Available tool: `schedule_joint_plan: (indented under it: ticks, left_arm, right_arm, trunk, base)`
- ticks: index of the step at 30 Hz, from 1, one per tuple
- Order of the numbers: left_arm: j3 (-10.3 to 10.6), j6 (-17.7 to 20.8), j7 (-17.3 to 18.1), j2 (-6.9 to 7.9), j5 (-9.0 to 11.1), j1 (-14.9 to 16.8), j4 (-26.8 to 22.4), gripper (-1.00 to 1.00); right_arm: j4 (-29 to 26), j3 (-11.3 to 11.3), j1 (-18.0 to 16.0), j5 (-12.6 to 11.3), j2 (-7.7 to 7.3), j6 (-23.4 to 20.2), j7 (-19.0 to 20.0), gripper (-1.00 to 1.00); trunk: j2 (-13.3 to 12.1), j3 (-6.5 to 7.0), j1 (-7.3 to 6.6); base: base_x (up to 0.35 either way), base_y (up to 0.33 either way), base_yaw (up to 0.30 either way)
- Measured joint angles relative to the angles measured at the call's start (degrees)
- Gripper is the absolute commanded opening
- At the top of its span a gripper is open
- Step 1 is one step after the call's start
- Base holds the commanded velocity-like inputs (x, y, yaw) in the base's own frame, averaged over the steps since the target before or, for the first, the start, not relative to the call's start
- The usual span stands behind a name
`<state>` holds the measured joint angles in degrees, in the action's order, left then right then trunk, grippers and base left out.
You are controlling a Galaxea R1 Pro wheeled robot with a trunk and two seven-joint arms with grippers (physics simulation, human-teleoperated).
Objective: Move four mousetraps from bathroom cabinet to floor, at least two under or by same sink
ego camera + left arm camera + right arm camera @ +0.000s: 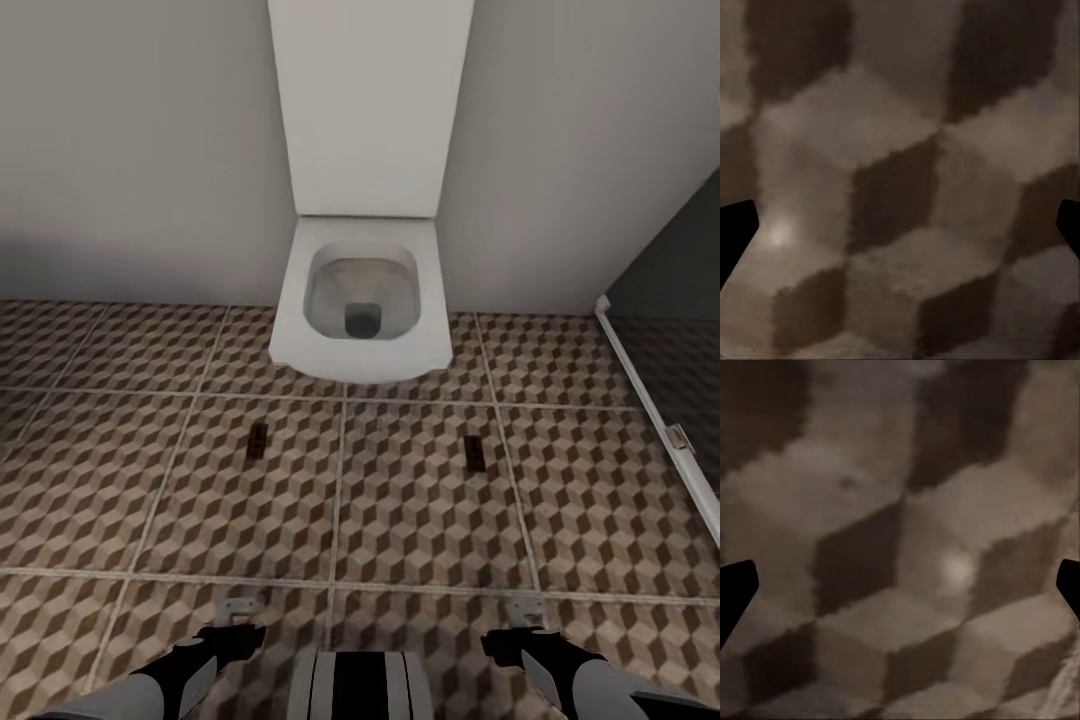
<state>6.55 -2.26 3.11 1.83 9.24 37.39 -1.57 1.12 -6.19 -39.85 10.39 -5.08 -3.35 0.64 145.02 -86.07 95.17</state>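
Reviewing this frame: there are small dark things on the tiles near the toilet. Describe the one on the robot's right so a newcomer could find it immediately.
Start at the white toilet against the back wall. On the cube-patterned bathroom floor in front of it lie two small dark brown mousetraps, one on each side. The right mousetrap is the one nearer the grey glass partition; the left mousetrap lies farther from it.

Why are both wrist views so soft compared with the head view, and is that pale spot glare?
Head view: sharp, evenly lit, soft shadow along the wall base, bathroom floor pattern crisp. Left wrist view: tiles very close and blurred, a pale bright spot that looks like a highlight. Right wrist view: same blur, a similar spot.
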Motion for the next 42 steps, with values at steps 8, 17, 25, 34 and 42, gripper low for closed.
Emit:
schedule_joint_plan:
  ticks: [8,17,25,34,42]
  left_arm:
    - [0.00,0.00,-0.04,0.00,0.00,0.01,0.00,1.00]
    - [0.00,-0.06,-0.05,0.00,0.00,0.01,0.00,1.00]
    - [0.00,-0.08,-0.06,0.00,0.00,0.02,0.00,1.00]
    - [-0.02,-0.13,-0.48,-0.17,0.26,0.02,-0.06,1.00]
    - [-0.18,-0.17,-0.68,-0.48,0.45,0.02,-0.11,1.00]
  right_arm:
    - [0.00,0.00,0.00,0.02,0.00,0.01,0.00,1.00]
    - [0.01,0.00,0.00,0.00,0.04,0.50,0.00,1.00]
    - [0.03,0.00,0.00,0.05,0.06,0.68,0.00,1.00]
    - [0.03,0.00,-0.01,0.09,0.12,0.71,0.00,1.00]
    - [0.02,0.00,0.00,0.09,0.11,0.71,0.00,1.00]
  trunk:
    - [0.00,0.00,0.00]
    - [0.00,0.00,0.00]
    - [0.00,0.00,-0.03]
    - [0.00,0.00,-0.03]
    - [0.00,0.00,-0.03]
  base:
    - [-0.314,0.000,0.000]
    - [-0.299,0.000,0.000]
    - [-0.095,0.000,0.000]
    - [-0.013,0.000,0.000]
    - [-0.002,0.000,0.000]
